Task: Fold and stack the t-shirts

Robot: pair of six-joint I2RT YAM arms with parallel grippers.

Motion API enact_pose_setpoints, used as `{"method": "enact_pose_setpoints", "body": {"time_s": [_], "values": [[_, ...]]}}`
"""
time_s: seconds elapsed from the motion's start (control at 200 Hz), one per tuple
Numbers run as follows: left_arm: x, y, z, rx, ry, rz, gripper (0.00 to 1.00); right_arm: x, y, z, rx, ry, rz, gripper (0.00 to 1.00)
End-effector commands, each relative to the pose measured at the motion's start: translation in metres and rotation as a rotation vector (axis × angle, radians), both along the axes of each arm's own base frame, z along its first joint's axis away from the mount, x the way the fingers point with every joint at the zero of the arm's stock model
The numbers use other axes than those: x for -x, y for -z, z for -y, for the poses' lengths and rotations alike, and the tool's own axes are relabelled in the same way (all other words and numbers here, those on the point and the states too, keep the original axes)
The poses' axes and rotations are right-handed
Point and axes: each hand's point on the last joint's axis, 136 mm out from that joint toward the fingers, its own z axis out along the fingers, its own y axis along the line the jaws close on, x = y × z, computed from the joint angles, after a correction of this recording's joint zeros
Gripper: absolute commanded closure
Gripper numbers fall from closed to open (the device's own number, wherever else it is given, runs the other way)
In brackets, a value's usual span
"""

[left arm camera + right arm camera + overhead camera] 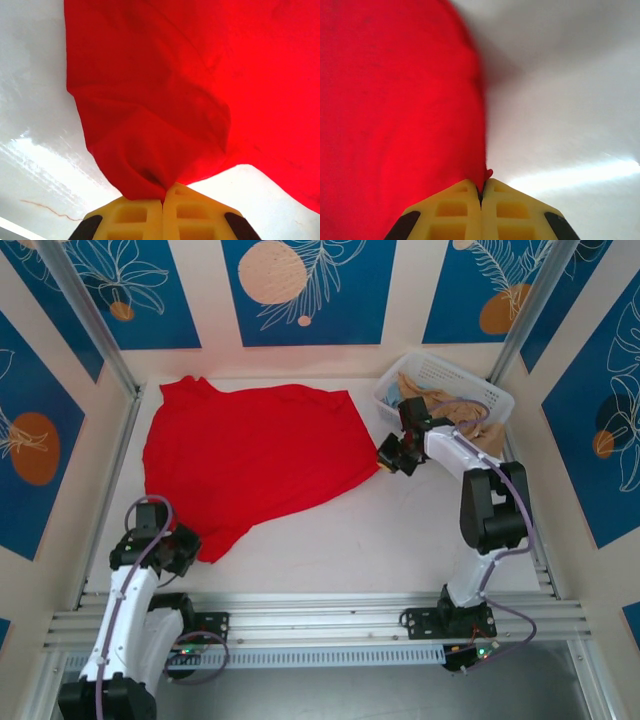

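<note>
1. Clamped shut with the left fingers (132,220) on the near-left corner of the red t-shirt (250,460), with the right fingers (455,212) on its right edge.
2. Gripped so, probably, to pull the cloth flat for folding.
3. Spread across the left of the surface (400,530), long axis diagonal, near-left to far-right.

The left arm (125,610) is held bent low at the near left, and the left end effector (163,194) is clamped on a bunched corner of the red t-shirt (200,75). The right arm (490,510) is extended forward and bent leftward, and the right end effector (481,186) is closed on the t-shirt's edge.
</note>
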Motion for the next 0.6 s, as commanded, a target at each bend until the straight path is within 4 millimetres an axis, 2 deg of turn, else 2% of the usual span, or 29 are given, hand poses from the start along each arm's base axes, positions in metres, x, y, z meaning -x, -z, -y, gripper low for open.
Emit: {"method": "enact_pose_setpoints", "body": {"time_s": [0.0,0.12,0.2,0.3,0.38,0.425,0.465,0.51,0.595], "values": [[0.007,0.005,0.01,0.054,-0.004,-0.038,1.0,0.035,-0.007,0.034,0.156,0.041,-0.048,1.0],[0.007,0.01,0.01,0.047,0.009,-0.069,1.0,0.069,-0.003,0.047,0.175,0.078,-0.1,1.0],[0.014,0.009,-0.001,-0.012,-0.015,-0.113,1.0,0.096,0.003,0.045,0.156,0.078,-0.151,1.0],[0.028,-0.003,-0.025,-0.137,-0.087,-0.149,1.0,0.122,0.013,0.033,0.102,0.052,-0.179,1.0],[0.021,-0.019,-0.034,-0.176,-0.131,-0.089,1.0,0.13,0.018,0.017,0.064,-0.002,-0.188,1.0],[0.011,-0.039,-0.039,-0.196,-0.153,-0.03,1.0,0.127,0.012,0.01,0.065,-0.033,-0.17,1.0],[-0.001,-0.069,-0.047,-0.236,-0.176,0.046,1.0,0.117,-0.005,0.0,0.054,-0.063,-0.107,1.0],[-0.012,-0.113,-0.063,-0.317,-0.226,0.142,1.0,0.101,-0.037,-0.011,0.046,-0.107,0.024,1.0],[-0.028,-0.208,-0.091,-0.474,-0.311,0.355,1.0,0.075,-0.113,-0.023,0.064,-0.154,0.308,1.0]]}}
